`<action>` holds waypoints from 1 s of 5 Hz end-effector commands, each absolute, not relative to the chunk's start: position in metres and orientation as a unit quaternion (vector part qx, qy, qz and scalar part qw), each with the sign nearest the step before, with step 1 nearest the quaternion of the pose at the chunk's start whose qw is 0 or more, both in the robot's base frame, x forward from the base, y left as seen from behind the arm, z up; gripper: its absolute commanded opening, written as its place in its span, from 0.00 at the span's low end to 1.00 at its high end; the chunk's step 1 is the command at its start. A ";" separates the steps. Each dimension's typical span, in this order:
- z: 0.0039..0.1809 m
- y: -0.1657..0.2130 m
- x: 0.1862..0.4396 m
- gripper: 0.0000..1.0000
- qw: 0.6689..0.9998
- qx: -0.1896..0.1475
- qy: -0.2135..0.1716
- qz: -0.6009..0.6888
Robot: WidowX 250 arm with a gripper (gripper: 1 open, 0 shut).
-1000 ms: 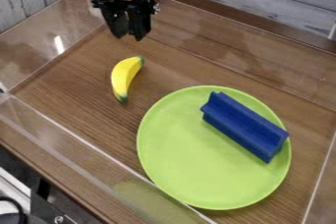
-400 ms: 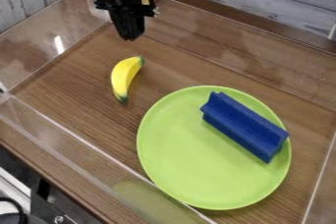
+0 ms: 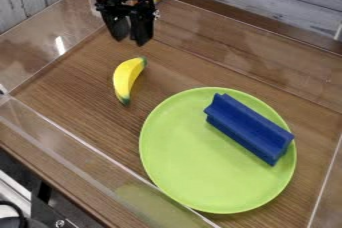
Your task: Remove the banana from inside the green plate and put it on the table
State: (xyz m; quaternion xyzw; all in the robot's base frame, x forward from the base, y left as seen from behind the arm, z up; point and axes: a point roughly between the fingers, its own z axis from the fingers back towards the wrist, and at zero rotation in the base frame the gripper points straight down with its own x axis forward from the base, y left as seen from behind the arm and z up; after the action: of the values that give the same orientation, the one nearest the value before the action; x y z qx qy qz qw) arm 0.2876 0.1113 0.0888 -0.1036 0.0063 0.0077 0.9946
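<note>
The banana (image 3: 127,78), small, yellow and green at its lower tip, lies on the brown wood-grain table (image 3: 80,102), just left of the green plate (image 3: 187,162) and apart from its rim. My black gripper (image 3: 130,36) hangs above the table behind the banana, pointing down, its two fingers a little apart with nothing between them. It does not touch the banana.
A blue rectangular block (image 3: 249,127) lies inside the green plate toward its right side. Clear acrylic walls (image 3: 54,122) border the table at the left and front. A pale plank wall stands behind.
The gripper's fingers closed together and then parted again. The hand stayed in place above the table, and the banana and block did not move.
</note>
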 end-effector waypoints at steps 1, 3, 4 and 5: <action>0.105 0.116 0.287 1.00 0.996 -0.092 -0.021 0.006; 0.119 0.109 0.280 1.00 0.994 -0.101 -0.030 0.004; 0.131 0.104 0.275 1.00 0.994 -0.107 -0.036 0.006; 0.128 0.105 0.277 1.00 0.993 -0.110 -0.035 0.003</action>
State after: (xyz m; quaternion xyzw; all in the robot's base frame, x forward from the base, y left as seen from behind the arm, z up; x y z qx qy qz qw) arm 0.2751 0.0998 0.1153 -0.1211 -0.0131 0.0013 0.9925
